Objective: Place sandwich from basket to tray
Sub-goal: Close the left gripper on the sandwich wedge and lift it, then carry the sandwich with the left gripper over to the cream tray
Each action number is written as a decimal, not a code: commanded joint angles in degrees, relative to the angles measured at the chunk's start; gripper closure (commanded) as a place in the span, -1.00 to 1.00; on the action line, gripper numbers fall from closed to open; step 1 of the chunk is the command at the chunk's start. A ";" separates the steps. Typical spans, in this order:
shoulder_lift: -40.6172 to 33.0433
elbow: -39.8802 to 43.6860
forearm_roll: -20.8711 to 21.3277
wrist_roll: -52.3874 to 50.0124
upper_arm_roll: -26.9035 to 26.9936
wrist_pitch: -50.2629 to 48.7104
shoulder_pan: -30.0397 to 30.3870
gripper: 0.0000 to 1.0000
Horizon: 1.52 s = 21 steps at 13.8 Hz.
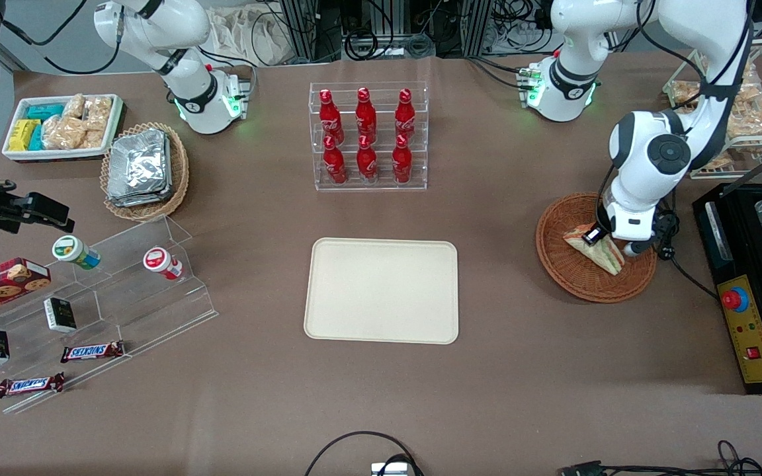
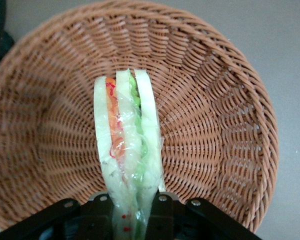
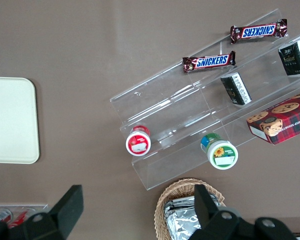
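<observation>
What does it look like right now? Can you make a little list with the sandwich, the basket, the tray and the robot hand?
sandwich: wrapped wedge, in the basket, one end between the fingers
basket: round brown wicker, toward the working arm's end of the table
tray: cream, flat, nothing on it, nearer the front camera than the red bottles
gripper: down in the basket, fingers closed on the sandwich
task step: sandwich gripped, not yet on the tray
</observation>
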 commanded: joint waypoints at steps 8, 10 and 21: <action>-8.31 7.70 2.36 26.78 -6.33 -18.68 -0.55 0.69; -8.39 10.34 1.83 27.76 -7.91 -21.06 -0.55 0.68; 0.82 30.55 -1.43 27.59 -9.59 -32.23 -11.26 0.68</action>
